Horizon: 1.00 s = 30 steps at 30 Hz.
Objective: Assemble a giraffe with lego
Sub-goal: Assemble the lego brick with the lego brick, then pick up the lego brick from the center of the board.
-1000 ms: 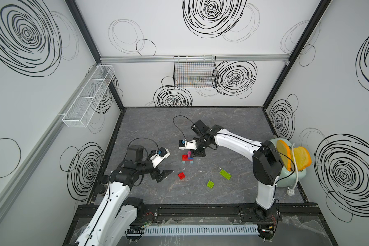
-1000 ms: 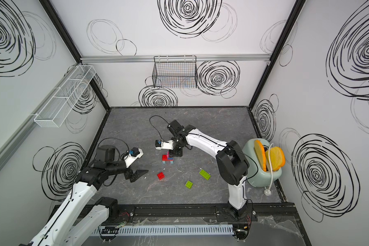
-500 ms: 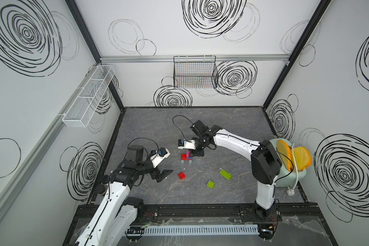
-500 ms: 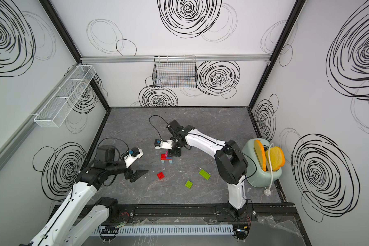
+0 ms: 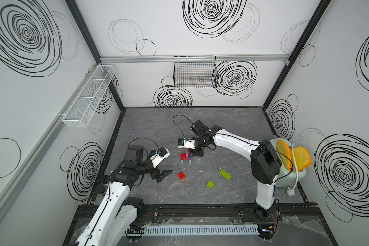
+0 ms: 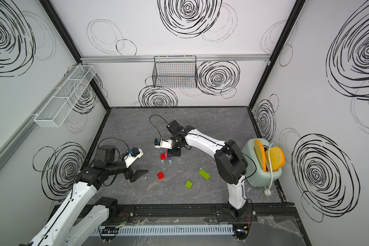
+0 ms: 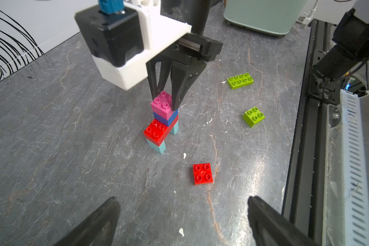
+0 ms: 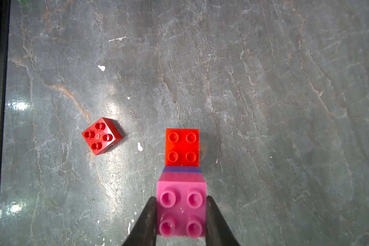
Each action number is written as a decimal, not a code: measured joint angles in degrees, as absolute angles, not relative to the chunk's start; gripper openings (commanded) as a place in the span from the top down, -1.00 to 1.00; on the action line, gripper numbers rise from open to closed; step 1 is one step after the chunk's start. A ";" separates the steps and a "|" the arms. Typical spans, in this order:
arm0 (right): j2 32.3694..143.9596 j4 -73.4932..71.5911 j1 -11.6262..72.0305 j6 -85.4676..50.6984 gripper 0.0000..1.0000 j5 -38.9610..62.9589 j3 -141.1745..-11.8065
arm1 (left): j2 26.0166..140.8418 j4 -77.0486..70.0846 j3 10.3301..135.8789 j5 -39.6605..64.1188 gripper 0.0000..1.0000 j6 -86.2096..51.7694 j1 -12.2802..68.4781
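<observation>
Right end effector (image 7: 166,101): clamped on the pink brick (image 7: 161,104), one finger on each side face. In the right wrist view both fingers (image 8: 148,217) lie flat against it. The pink brick sits studs up on the blue brick (image 7: 165,119), square to it.

Left end effector (image 7: 182,199): spread wide, nothing between the fingers, over bare table (image 7: 51,138). It is near the loose red brick (image 7: 202,173) but not touching it.

The giraffe (image 5: 185,158) is part-built and stands near the table's middle, between my two arms. Two cyan legs (image 7: 158,146) rest on the table, with the long red body brick (image 7: 157,131) level across them. In both top views the body's long axis runs from my left arm's side towards my right arm. The blue-pink neck rises straight up from the end nearer my right arm; the other end shows four bare studs.

Loose: long lime brick (image 7: 240,80) and small lime brick (image 7: 253,116), well apart from the giraffe, on my right arm's side.
</observation>
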<state>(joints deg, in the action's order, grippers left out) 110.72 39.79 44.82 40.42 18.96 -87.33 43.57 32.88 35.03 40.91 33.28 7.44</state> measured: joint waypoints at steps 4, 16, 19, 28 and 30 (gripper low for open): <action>110.39 39.79 44.84 39.83 0.13 18.06 -87.33 | 43.57 32.86 35.03 40.93 -0.96 33.39 7.46; 104.51 40.36 44.38 36.29 -0.52 18.74 -84.79 | 43.48 32.88 35.03 40.93 -0.96 33.43 7.42; 99.48 39.51 44.31 35.75 -0.55 18.87 -81.97 | 43.48 32.88 35.03 40.93 -0.96 33.45 7.38; 86.19 37.30 44.10 28.49 -0.63 15.35 -70.35 | 43.59 32.86 35.03 41.08 -0.96 33.43 7.31; 83.94 36.93 44.18 25.08 -0.63 15.00 -68.71 | 43.81 32.84 35.03 41.12 -0.96 33.43 7.27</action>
